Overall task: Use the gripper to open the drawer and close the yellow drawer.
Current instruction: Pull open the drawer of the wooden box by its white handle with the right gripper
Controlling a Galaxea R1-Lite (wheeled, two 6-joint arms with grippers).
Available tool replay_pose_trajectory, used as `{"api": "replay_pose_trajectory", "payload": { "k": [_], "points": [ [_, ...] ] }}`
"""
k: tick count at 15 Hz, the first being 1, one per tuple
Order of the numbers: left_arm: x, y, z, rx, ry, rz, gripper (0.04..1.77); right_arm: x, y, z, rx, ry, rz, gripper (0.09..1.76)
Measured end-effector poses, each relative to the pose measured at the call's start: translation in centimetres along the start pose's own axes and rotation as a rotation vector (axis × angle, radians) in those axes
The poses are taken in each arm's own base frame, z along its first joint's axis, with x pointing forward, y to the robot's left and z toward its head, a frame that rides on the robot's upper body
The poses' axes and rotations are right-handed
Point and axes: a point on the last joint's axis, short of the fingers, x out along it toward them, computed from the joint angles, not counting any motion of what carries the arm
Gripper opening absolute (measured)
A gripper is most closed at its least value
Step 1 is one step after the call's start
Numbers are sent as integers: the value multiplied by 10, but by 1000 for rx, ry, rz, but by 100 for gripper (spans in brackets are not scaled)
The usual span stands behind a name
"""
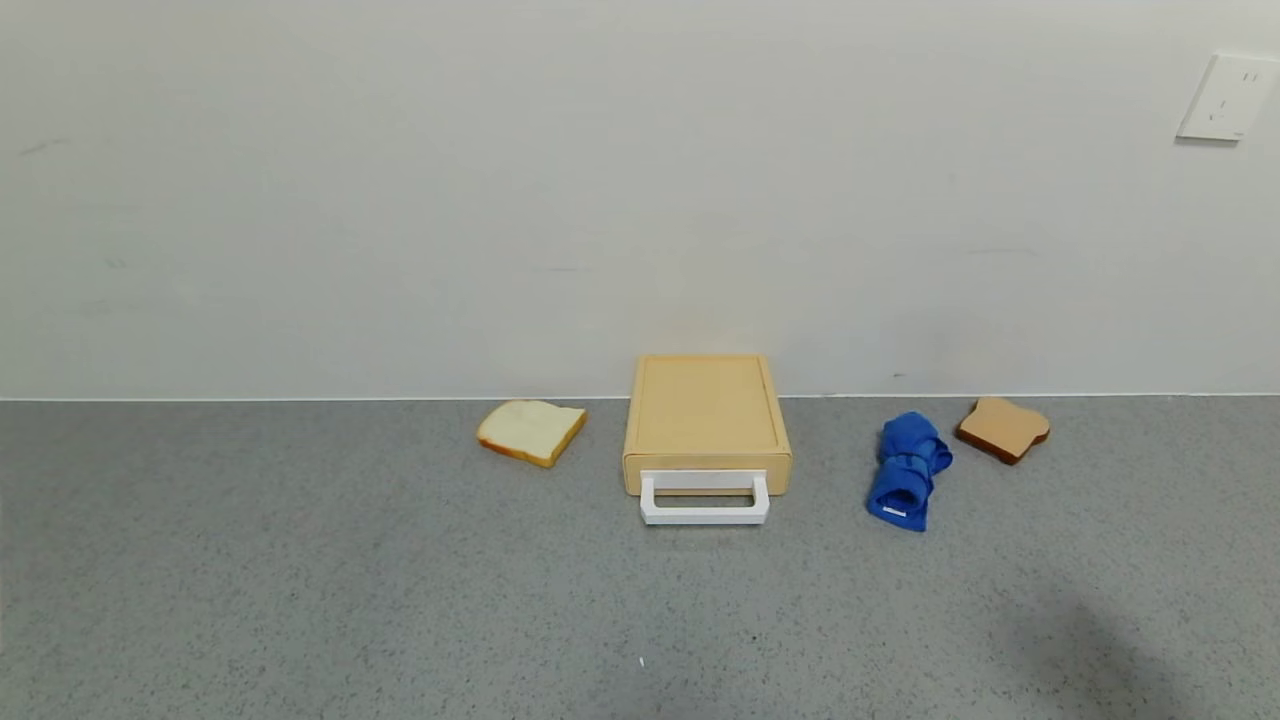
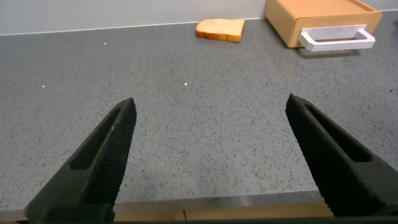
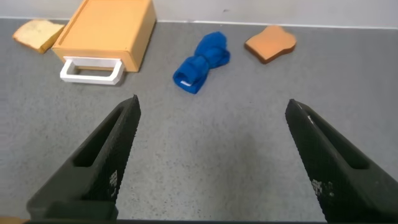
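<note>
The yellow drawer [image 1: 707, 428] sits at the back of the grey counter [image 1: 400, 600], right against the white wall [image 1: 600, 180], pushed fully into its flat casing. Its white handle [image 1: 705, 498] juts out toward the robot, nothing touching it.

The left gripper [image 2: 211, 162] hangs high over bare counter, well back from the drawer, fingers [image 2: 99, 162] spread wide with nothing between them. From its wrist camera the drawer [image 2: 320, 22] and a pale slice of bread [image 2: 221, 29] lie far ahead.

The right gripper [image 3: 214, 165] is spread wide too, holding nothing, also well apart from the drawer [image 3: 106, 34].

Pale bread [image 1: 531, 431] lies just left of the drawer. On the right, a rolled blue cloth [image 1: 908, 470], then a darker slice of toast [image 1: 1003, 429] close to the wall. A white wall socket [image 1: 1228, 97] sits high on the right.

Neither arm shows in the head view.
</note>
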Motion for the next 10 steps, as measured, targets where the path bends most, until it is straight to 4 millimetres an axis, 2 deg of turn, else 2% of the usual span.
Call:
{"api": "replay_pose_trajectory", "payload": {
  "k": [2,5,9,10],
  "points": [
    [0,0,0,0,0,0,173,31,5,14,23,85,59,171],
    [0,0,0,0,0,0,173,71,24,24,44,190,151,171],
    [0,0,0,0,1,0,173,112,52,34,90,316,220,171],
    [0,0,0,0,1,0,173,120,58,34,93,340,231,164]
  ]
}}
